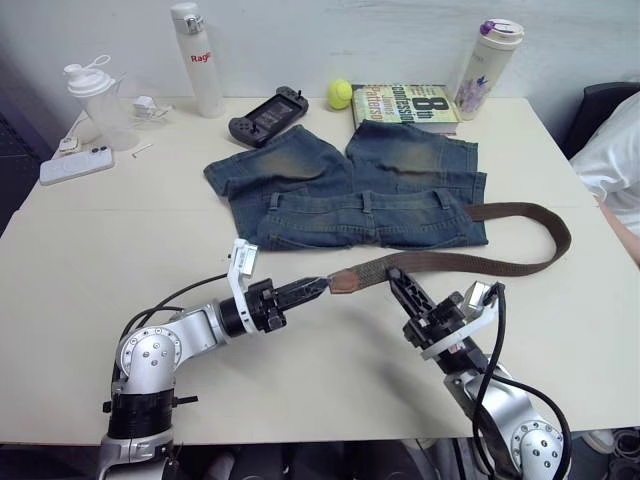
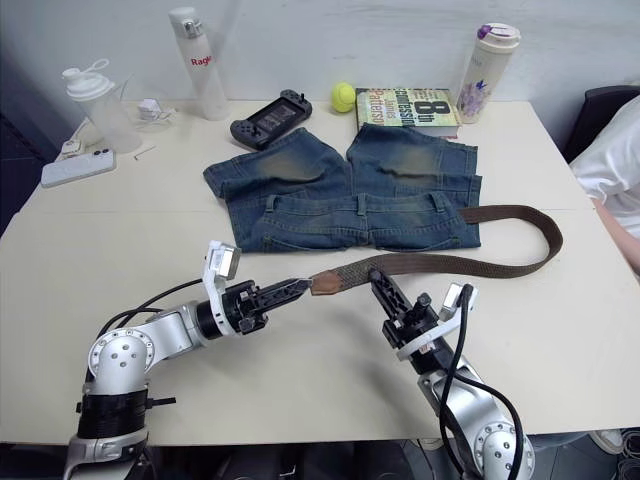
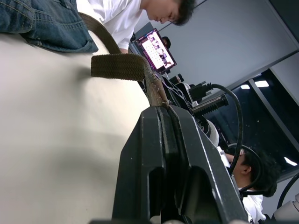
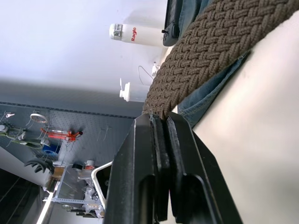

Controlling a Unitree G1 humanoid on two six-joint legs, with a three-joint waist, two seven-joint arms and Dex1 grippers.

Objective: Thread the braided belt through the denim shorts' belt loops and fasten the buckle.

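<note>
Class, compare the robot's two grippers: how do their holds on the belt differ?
The left gripper pinches the braided belt at its tan tip; the right gripper clamps the woven strap farther along. The left reaches in sideways; the right points up toward the denim shorts. Both jaws are shut on the belt.

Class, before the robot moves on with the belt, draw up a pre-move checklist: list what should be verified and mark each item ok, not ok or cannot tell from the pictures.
1. Left gripper closed on the tan tip of the braided belt: ok.
2. Right gripper closed on the belt further along: ok.
3. Belt free of twists between the two grips: cannot tell.
4. Belt tip lined up with a belt loop on the denim shorts: not ok, the tip is on the near side of the waistband, apart from the cloth.
5. Shorts lying flat, waistband toward the robot: ok.
6. Buckle located: cannot tell, the far end runs behind the shorts' right edge.
</note>
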